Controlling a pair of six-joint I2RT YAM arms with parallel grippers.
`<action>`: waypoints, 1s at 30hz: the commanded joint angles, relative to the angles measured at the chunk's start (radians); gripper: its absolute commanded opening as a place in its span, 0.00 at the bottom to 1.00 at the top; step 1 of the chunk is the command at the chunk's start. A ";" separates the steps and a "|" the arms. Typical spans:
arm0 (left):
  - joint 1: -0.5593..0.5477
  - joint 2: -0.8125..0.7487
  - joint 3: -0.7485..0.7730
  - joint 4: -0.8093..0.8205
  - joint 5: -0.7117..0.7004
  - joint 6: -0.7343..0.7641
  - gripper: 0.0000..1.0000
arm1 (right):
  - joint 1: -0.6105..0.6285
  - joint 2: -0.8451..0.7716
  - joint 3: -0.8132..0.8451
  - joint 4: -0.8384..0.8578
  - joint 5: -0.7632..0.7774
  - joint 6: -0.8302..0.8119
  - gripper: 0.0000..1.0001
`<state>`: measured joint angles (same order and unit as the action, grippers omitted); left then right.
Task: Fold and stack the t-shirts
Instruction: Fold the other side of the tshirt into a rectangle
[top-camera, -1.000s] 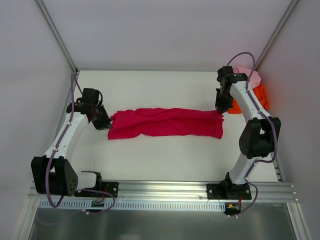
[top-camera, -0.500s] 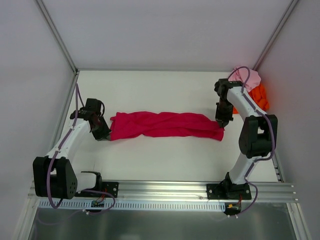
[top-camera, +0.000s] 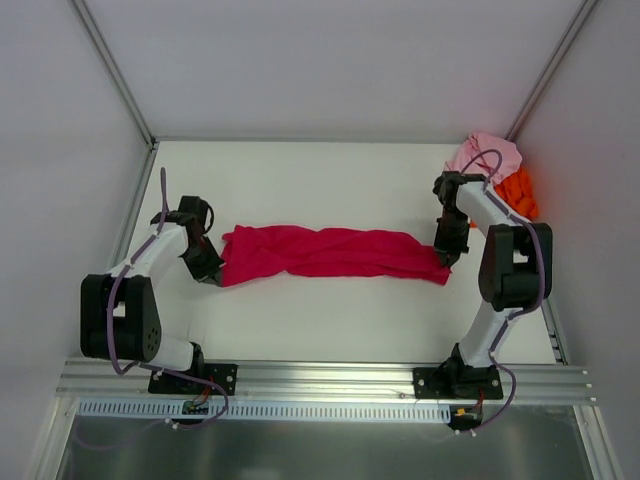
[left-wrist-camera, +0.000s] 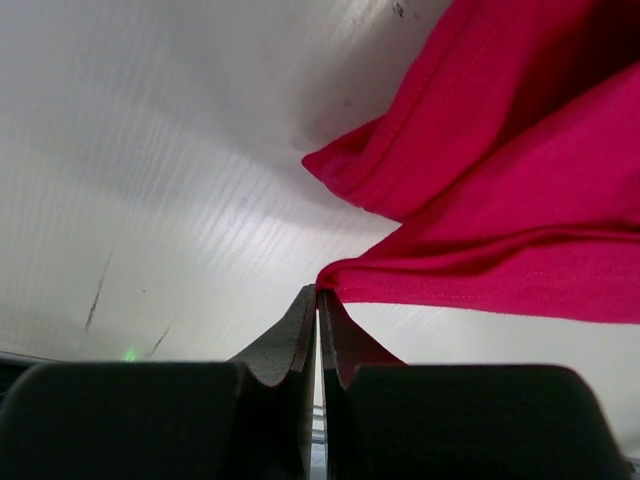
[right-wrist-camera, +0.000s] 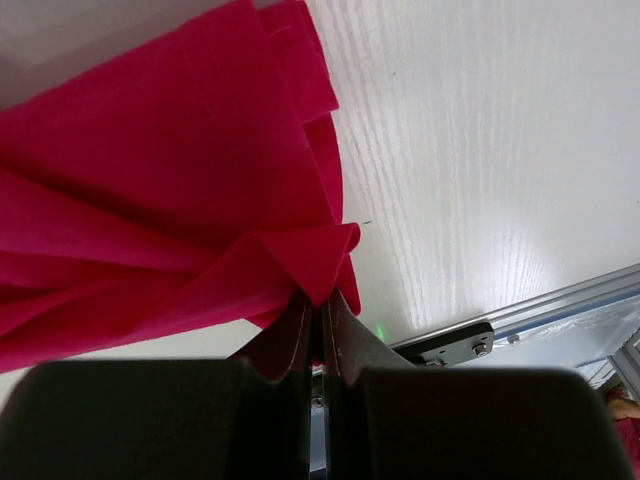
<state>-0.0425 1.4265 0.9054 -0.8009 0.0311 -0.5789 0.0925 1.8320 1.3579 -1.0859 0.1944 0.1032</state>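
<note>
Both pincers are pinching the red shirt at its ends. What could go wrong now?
The left pincer holds only a thin edge of the red shirt, so it might slip out. The right pincer pinches just a corner fold too. The shirt is bunched, so a fold may come out crooked.

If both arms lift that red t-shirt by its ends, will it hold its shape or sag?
Probably floppy: the red t-shirt lies bunched in soft folds between the left gripper and right gripper, so its middle would likely sag. It looks thin and light; the small pinched corners might slip.
</note>
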 joint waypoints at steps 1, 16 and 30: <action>0.021 0.022 0.047 -0.020 -0.063 0.002 0.00 | -0.034 0.019 -0.008 0.007 0.039 -0.008 0.01; 0.064 0.143 0.168 0.043 -0.034 0.043 0.06 | -0.071 0.102 0.082 0.020 0.017 -0.028 0.21; 0.053 0.103 0.260 0.199 0.139 0.047 0.83 | -0.022 0.030 0.122 0.133 -0.141 -0.096 0.88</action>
<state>0.0139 1.5570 1.1030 -0.6697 0.0914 -0.5362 0.0505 1.9186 1.4387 -0.9771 0.1192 0.0208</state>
